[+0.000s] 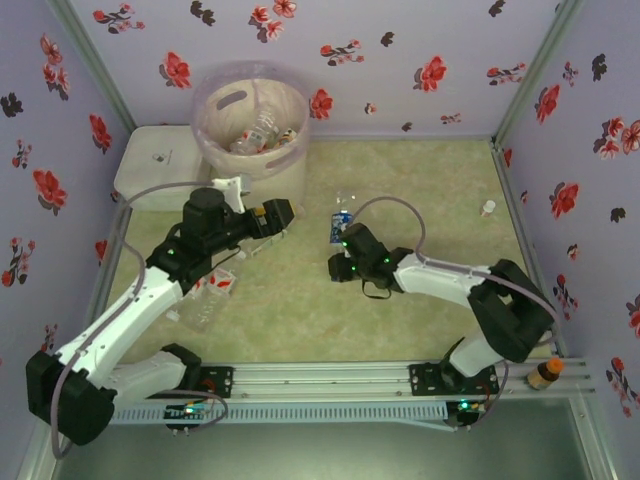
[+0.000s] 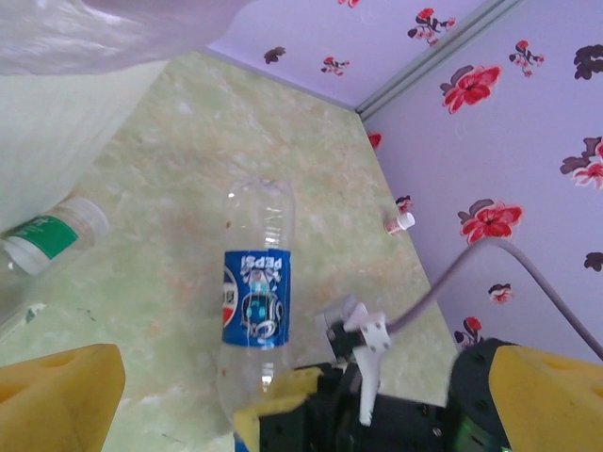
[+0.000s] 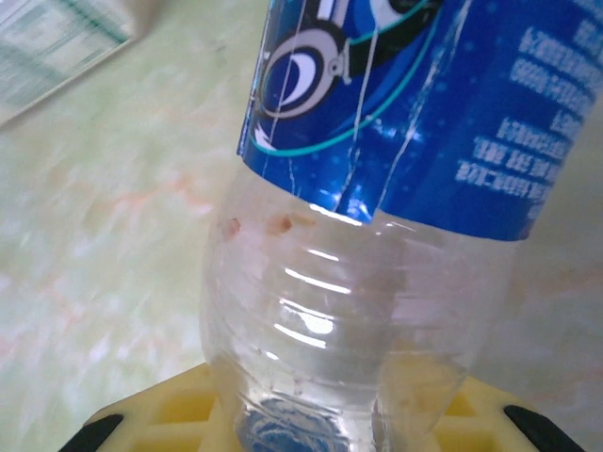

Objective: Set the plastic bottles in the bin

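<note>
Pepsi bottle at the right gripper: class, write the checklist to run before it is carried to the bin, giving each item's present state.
1. Right gripper closed on the Pepsi bottle near its neck: ok.
2. Bottle lifted off the table: cannot tell.
3. Bin mouth open, with room above the bottles inside: ok.
4. Left gripper clear of the route to the bin: not ok, it sits open roughly between bottle and bin.

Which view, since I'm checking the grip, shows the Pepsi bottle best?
Left wrist: it shows nearly the whole Pepsi bottle, label included, with the right end effector at its neck end. The top view has the bottle small, partly behind that end effector. The right wrist view gives a close-up of label and shoulder.
</note>
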Robot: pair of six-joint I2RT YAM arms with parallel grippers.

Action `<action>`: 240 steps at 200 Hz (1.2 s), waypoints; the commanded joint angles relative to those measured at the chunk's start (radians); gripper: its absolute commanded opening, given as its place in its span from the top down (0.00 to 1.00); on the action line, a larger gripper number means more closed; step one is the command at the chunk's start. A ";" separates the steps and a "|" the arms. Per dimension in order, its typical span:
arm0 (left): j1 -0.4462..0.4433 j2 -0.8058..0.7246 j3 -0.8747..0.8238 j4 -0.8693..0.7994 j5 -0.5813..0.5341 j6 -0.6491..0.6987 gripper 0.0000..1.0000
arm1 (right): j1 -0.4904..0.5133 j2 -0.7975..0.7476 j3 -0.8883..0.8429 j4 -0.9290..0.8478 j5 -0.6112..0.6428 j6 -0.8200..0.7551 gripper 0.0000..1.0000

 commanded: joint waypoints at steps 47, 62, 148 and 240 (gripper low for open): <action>-0.055 0.166 -0.075 0.223 -0.063 -0.127 0.01 | -0.003 -0.130 -0.109 0.366 -0.390 -0.079 0.84; -0.056 0.205 -0.073 0.258 -0.049 -0.135 0.03 | 0.001 -0.119 -0.111 0.431 -0.444 -0.047 0.83; -0.072 0.279 -0.084 0.324 -0.003 -0.183 0.30 | 0.006 -0.079 -0.084 0.515 -0.489 -0.005 0.83; -0.083 0.252 -0.048 0.253 0.011 -0.163 0.38 | 0.007 -0.018 -0.046 0.556 -0.461 -0.002 0.84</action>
